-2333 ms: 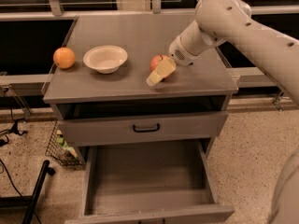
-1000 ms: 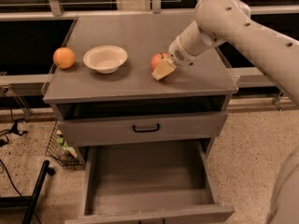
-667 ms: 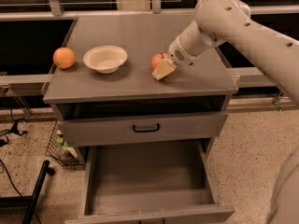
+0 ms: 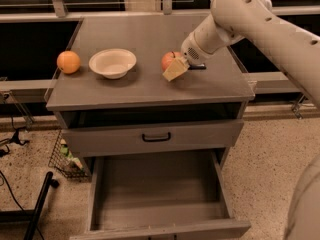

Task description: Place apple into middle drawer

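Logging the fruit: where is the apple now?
In the camera view, the apple sits on the cabinet top, right of the white bowl, with the pincer at its front-right.

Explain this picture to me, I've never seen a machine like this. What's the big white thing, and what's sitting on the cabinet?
The big white thing is a robot arm reaching in from the right. Its gripper, the hand at its tip, is right against a red apple on the grey cabinet top. Whether it already grasps the apple, I cannot tell. There is one picture, taken from above and in front. Also on top are a white bowl and, left of it, an orange. Below a drawer front with a black handle, the pulled-out drawer shows a bare floor.
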You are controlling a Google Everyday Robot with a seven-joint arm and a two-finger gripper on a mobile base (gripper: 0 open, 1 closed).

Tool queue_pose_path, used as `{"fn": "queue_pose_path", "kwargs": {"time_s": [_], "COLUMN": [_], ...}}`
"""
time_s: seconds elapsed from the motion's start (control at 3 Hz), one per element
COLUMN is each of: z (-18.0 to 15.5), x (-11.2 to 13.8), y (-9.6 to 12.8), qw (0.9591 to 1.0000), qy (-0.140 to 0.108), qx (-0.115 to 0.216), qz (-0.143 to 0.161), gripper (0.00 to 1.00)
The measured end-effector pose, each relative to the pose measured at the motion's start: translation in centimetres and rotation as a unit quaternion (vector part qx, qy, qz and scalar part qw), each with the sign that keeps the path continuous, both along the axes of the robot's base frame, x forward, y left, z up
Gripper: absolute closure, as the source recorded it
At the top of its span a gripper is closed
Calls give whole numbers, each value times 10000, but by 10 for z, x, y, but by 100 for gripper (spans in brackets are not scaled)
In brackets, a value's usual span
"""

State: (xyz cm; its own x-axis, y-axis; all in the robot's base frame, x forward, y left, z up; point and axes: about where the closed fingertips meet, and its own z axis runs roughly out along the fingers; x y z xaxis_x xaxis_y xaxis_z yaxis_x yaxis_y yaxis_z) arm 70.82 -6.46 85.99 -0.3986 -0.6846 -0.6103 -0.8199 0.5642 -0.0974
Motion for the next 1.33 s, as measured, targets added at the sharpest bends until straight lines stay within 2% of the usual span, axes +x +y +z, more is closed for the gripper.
{"fn": "queue_pose_path", "kwargs": {"time_s": [0.33,0.67,1.0,1.33], "z": [31,47,68,68], "x": [-9,-24,-57,-66], "y": [-10,-24,-42,-43], "qw": [9995,9985,9934,9901], "qy": [-17,24,56,73], "qx": [-27,-48,160,150], "qz": [304,539,1138,1395], "gripper": [100,100,100,100]}}
